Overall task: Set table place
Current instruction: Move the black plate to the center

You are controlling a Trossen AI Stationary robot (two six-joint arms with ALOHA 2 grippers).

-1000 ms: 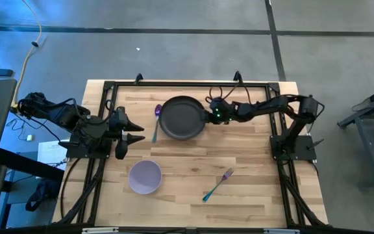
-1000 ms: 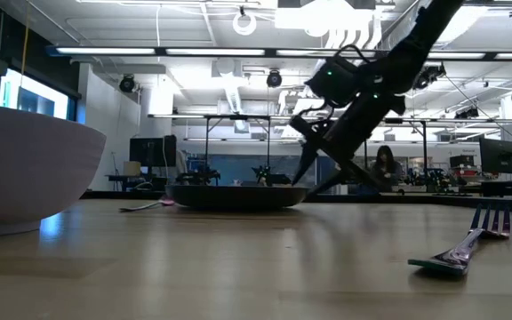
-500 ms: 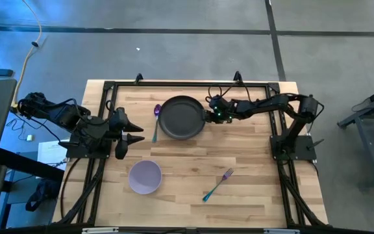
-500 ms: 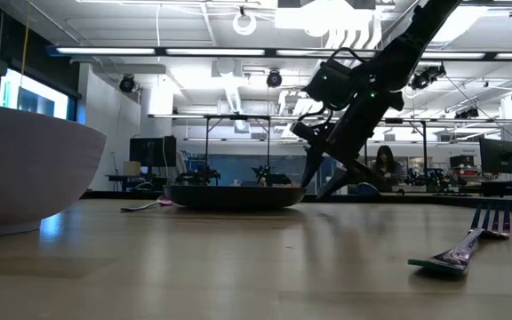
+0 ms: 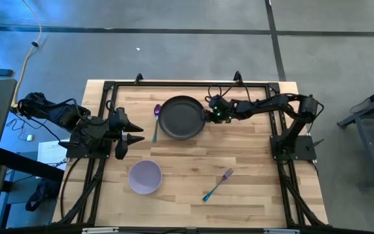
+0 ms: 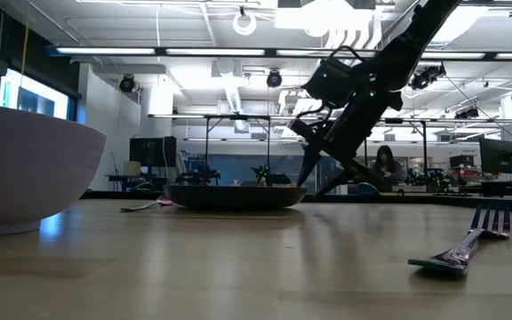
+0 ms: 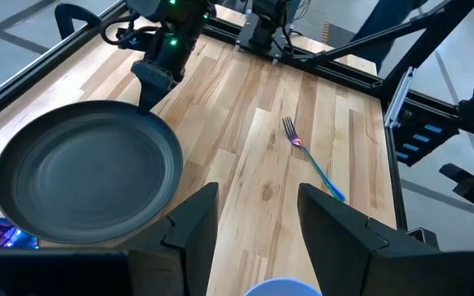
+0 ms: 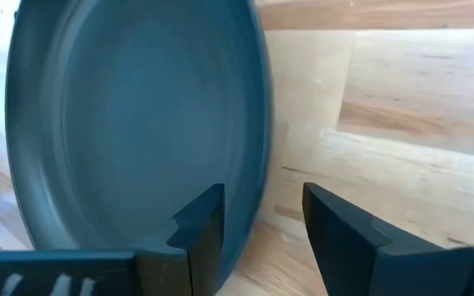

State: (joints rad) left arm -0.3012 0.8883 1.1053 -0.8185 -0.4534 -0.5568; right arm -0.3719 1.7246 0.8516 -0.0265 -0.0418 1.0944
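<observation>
Table [image 5: 252,188]: pale plank top with a thin black frame, seen from above with both arms reaching in from its short sides.
Plate [image 5: 182,117]: dark grey and round, lying flat near the far edge of the table, about midway along it.
Spoon [image 5: 156,121]: purple head, blue handle — just beside the plate on the left arm's side; whether it touches the rim is hard to say from above.
Bowl [image 5: 145,177]: lavender, upright, on the near part of the table toward the left arm, well apart from the plate.
Fork [image 5: 217,184]: teal handle, metal tines — lying at a slant on the near part of the table, on bare wood, apart from bowl and plate.
Right gripper [image 5: 208,116]: at the plate's rim on the right arm's side, low over the table; its wrist view shows the two fingers [image 8: 348,226] spread with a clear gap, one over the plate's edge and one over the wood, nothing pinched between them.
Left gripper [image 5: 138,132]: waits over the left part of the table, beside the spoon, fingers apart and empty.
</observation>
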